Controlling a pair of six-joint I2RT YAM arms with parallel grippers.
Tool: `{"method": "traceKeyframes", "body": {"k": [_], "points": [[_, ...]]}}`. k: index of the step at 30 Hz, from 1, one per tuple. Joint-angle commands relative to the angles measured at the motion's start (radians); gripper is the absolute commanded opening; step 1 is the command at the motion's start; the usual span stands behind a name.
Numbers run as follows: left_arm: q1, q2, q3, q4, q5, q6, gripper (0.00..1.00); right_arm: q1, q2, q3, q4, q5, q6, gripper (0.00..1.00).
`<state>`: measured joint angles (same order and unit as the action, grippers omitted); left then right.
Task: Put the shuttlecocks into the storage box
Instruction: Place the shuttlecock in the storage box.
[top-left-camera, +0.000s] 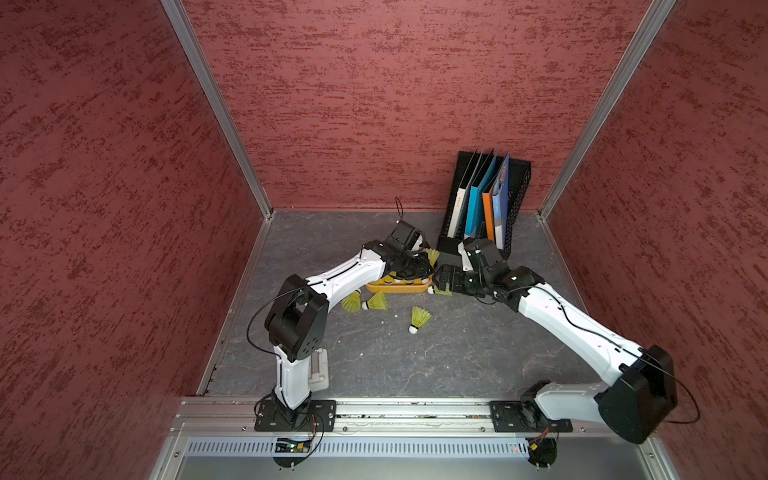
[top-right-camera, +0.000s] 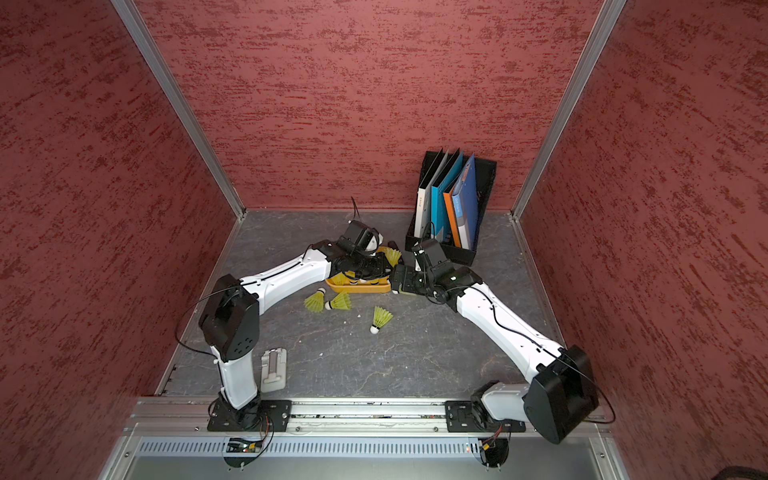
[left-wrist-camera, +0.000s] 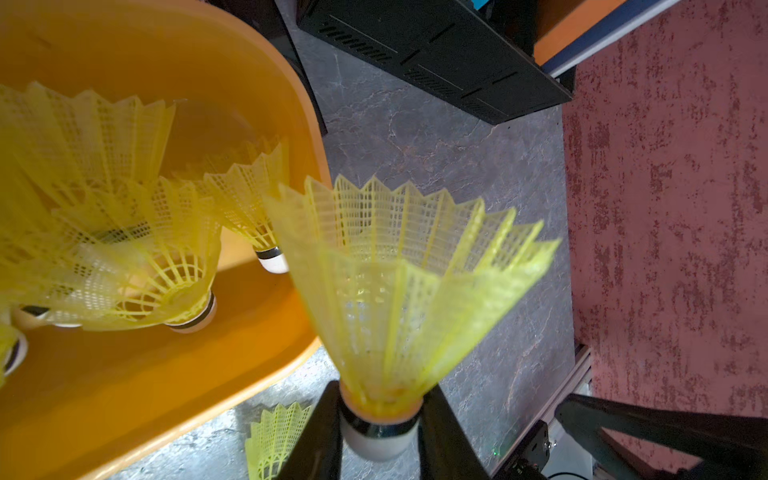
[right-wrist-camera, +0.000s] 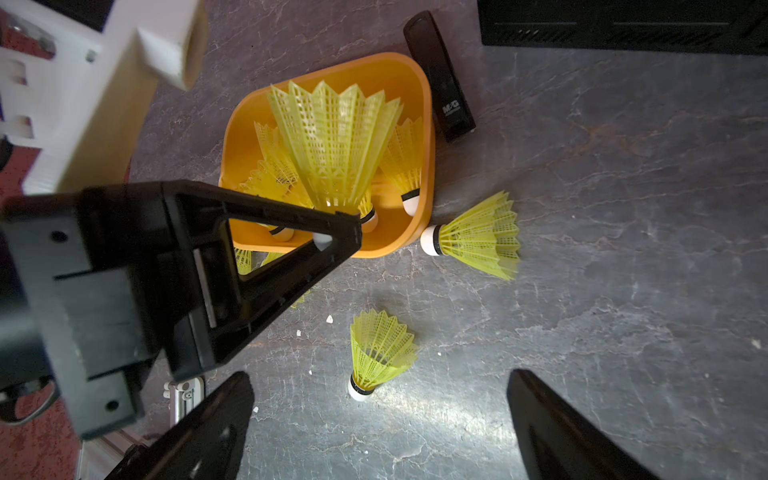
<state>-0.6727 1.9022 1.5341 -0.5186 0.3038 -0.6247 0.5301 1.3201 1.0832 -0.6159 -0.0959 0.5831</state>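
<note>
My left gripper (left-wrist-camera: 380, 432) is shut on the white tip of a neon yellow shuttlecock (left-wrist-camera: 395, 291), held above the right end of the orange storage box (top-left-camera: 397, 287), with its skirt (top-left-camera: 433, 255) flaring toward the file rack. Several shuttlecocks (left-wrist-camera: 137, 257) lie inside the box (right-wrist-camera: 428, 166). Two shuttlecocks (top-left-camera: 352, 301) (top-left-camera: 376, 301) rest on the table in front of its left end, and another (right-wrist-camera: 478, 237) touches its front right corner. My right gripper (right-wrist-camera: 380, 376) is open and empty, and a lone shuttlecock (right-wrist-camera: 380, 349) (top-left-camera: 419, 319) lies just ahead of its fingers.
A black mesh file rack (top-left-camera: 486, 199) with folders stands at the back right. A black stapler (right-wrist-camera: 442, 83) lies behind the box's right end. A white block (top-right-camera: 274, 370) sits near the left arm's base. Red walls enclose the grey table.
</note>
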Motion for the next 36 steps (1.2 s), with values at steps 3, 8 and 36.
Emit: {"method": "traceKeyframes", "body": {"k": [3,8,36], "points": [[-0.007,0.021,0.014,0.027,-0.07,-0.084,0.06,-0.012,-0.027,-0.023,0.015,0.018,-0.002,0.98],[0.026,0.005,-0.005,0.036,-0.094,-0.074,0.05,-0.018,-0.045,-0.033,0.008,0.021,-0.003,0.98],[0.061,0.002,-0.028,0.02,-0.161,-0.056,0.01,-0.032,-0.061,-0.06,0.008,0.012,0.006,0.98]]}}
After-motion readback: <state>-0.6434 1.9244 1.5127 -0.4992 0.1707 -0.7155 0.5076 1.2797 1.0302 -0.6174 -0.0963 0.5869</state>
